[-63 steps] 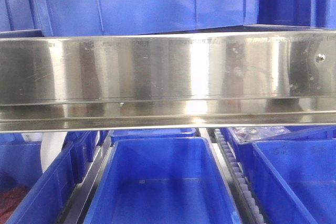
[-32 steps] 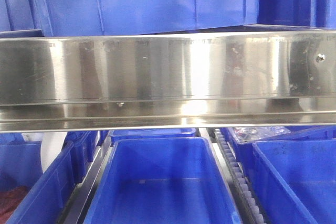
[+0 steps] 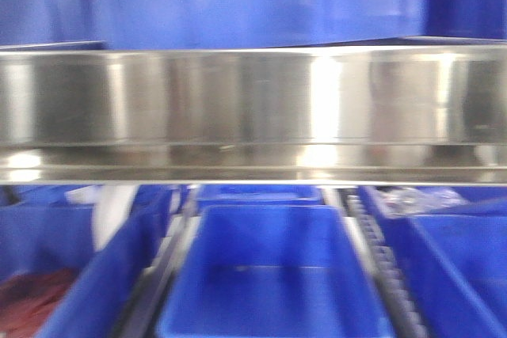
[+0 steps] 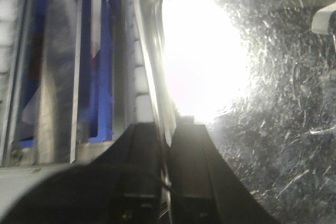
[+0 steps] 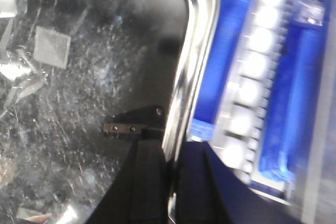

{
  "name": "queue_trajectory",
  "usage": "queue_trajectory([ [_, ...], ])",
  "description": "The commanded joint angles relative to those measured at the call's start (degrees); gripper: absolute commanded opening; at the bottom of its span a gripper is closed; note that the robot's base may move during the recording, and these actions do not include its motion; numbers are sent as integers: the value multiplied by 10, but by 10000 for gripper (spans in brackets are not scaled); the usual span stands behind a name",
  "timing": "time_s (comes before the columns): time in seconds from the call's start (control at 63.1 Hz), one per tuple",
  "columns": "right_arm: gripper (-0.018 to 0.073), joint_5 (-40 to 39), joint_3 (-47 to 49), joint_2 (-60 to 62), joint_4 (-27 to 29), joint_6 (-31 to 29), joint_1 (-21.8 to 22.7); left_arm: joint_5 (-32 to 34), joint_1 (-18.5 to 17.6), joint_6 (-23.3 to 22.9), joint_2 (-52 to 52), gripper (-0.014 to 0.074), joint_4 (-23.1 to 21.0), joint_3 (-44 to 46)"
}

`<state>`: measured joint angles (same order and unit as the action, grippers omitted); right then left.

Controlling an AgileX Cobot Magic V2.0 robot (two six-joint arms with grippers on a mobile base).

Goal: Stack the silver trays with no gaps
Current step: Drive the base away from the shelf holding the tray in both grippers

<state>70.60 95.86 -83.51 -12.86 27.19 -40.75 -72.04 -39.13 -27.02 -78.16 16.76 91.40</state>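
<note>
Left gripper (image 4: 167, 129) and right gripper (image 5: 170, 153) are clamped on opposite rims of one silver tray (image 4: 273, 145), apparently held above the blue bins (image 5: 223, 45) (front view blurred). Keep both ends level; lower squarely into nesting.

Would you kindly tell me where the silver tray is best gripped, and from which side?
The silver tray is best pinched on its thin upturned rim, from outside at opposite edges, one finger inside, one outside. Its wide flat floor offers nothing to pinch; the left gripper and right gripper straddle the rim this way.
</note>
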Motion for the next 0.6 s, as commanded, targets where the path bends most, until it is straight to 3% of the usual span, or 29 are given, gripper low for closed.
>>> queue_trajectory([
  [0.0,61,-38,15,24,-27,-15,-3,-12,-8,15,19,-43,14,14],
  [0.587,61,-33,15,24,-27,-15,-3,-12,-8,15,19,-48,14,14],
])
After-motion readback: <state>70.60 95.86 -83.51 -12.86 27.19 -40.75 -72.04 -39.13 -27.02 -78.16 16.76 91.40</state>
